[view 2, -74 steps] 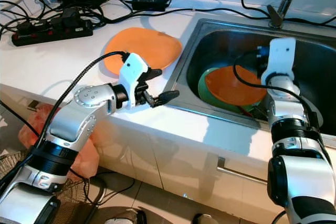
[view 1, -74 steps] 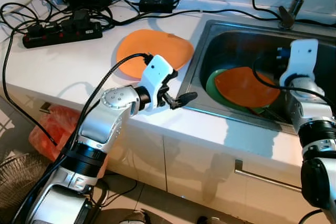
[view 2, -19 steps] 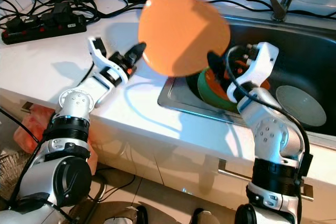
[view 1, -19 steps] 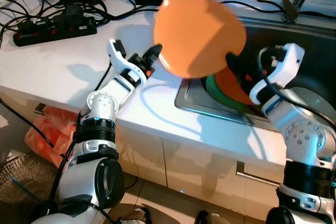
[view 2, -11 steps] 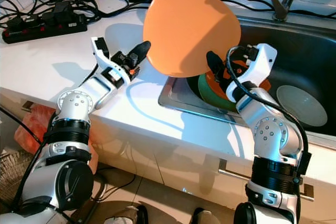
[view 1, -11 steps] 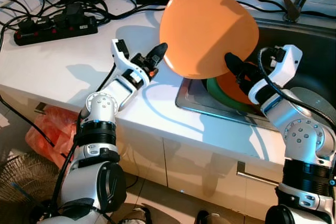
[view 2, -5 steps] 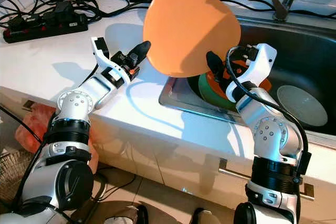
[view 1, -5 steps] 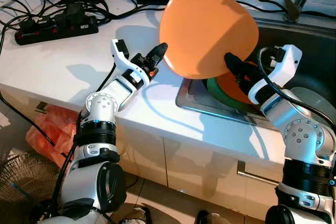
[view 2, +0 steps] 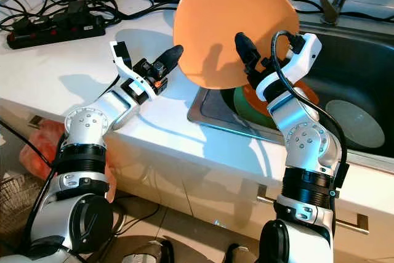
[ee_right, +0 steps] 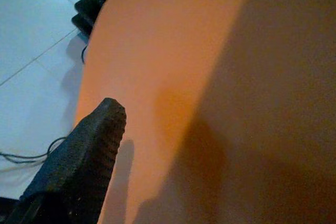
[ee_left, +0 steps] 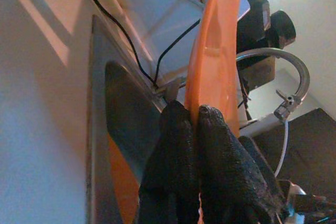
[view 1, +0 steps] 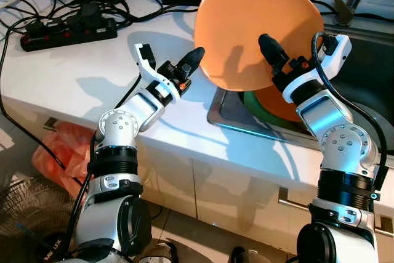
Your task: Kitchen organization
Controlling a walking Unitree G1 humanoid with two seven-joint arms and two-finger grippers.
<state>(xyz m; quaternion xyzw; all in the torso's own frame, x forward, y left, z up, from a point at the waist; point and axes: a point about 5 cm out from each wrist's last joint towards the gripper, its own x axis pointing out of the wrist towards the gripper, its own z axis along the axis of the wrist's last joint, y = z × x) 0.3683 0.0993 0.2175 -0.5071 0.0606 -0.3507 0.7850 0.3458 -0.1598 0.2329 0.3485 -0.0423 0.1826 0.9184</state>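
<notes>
A large orange plate [view 1: 258, 23] is held up on edge above the near left corner of the sink [view 2: 363, 66]. My left gripper [view 1: 196, 55] pinches its left rim; in the left wrist view both black fingers [ee_left: 220, 150] are shut on the plate's thin edge [ee_left: 212, 61]. My right gripper [view 1: 268, 47] is open at the plate's lower right part, with one finger [ee_right: 84, 161] standing off in front of the orange face [ee_right: 210, 77] and the other hidden behind it. Down in the sink lies a second orange plate [view 1: 280, 101] on a green plate [view 1: 253, 100].
A grey dish [view 2: 348, 124] lies in the sink's right part, and a faucet [view 1: 351, 1] stands behind it. A power strip [view 1: 68, 32] and tangled cables sit at the back of the white counter [view 1: 74, 84]. A red bag [view 1: 58, 152] lies on the floor.
The orange plate has risen and shifted slightly right. My right gripper has climbed with it, its finger now higher in front of the plate's face. My left gripper followed at the rim.
</notes>
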